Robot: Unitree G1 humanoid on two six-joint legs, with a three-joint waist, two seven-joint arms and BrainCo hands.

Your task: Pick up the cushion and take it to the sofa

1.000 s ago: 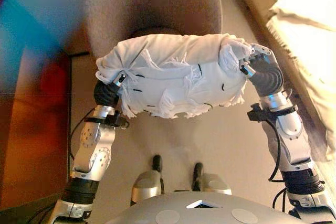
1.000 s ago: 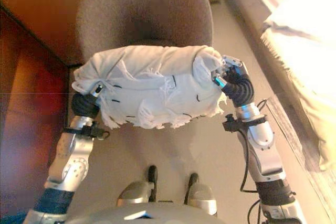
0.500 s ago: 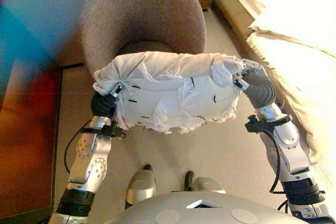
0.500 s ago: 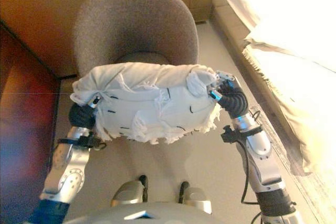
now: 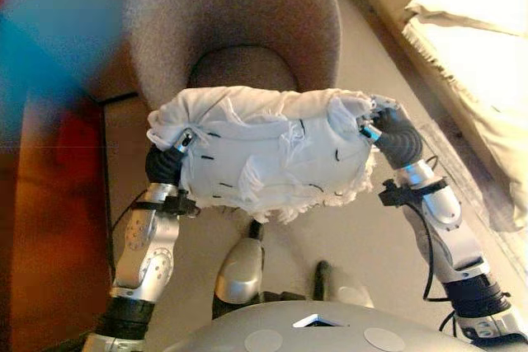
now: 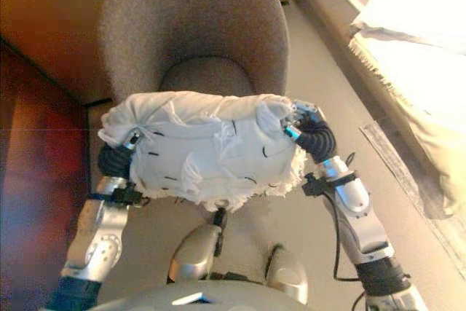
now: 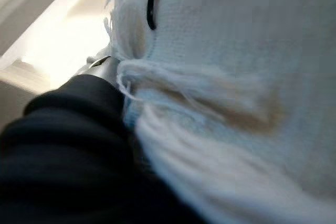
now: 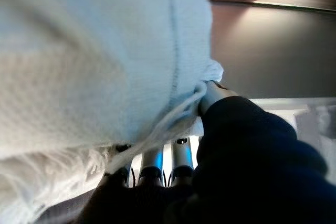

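Observation:
A white knitted cushion (image 5: 264,154) with tassels and short black stitches hangs in the air between my two hands, above the floor and in front of a grey armchair (image 5: 231,14). My left hand (image 5: 167,162) grips its left end, thumb on top and fingers hidden under the cloth. My right hand (image 5: 388,131) grips its right end. In the right wrist view the fingers (image 8: 153,162) run under the cushion (image 8: 94,51) and the thumb presses from the other side. The left wrist view is filled with the cushion (image 7: 236,77).
The armchair stands straight ahead with its seat (image 6: 207,78) just past the cushion. A bed with pale bedding (image 5: 478,55) runs along the right. Dark red-brown wooden furniture (image 6: 36,180) lines the left. Beige floor (image 5: 371,237) lies below.
The whole view has shifted, so the camera has moved. The cushion stays held between both hands in the same way. The armchair's seat now shows closer behind it.

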